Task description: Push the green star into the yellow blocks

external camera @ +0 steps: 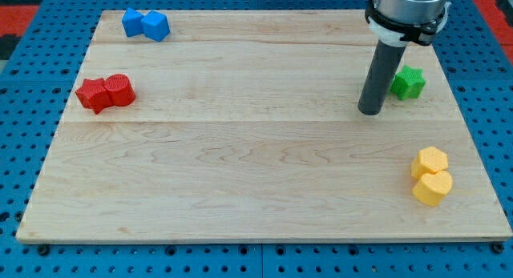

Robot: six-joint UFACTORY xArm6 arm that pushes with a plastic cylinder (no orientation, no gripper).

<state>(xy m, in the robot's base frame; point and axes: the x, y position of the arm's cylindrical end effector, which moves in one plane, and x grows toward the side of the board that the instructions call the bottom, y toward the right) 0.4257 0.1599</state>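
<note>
The green star (409, 82) lies near the board's right edge, in the upper right of the view. Two yellow blocks sit touching at the lower right: a yellow hexagon (431, 161) above and a yellow rounded block (433, 187) below it. My tip (369, 110) rests on the board just left of the green star and slightly below it; the rod's shaft partly overlaps the star's left side in the view. The yellow blocks are well below and to the right of my tip.
Two blue blocks (146, 25) sit touching at the board's top left. A red star and a red cylinder (105, 92) sit touching at the left edge. The wooden board (240, 150) lies on a blue pegboard table.
</note>
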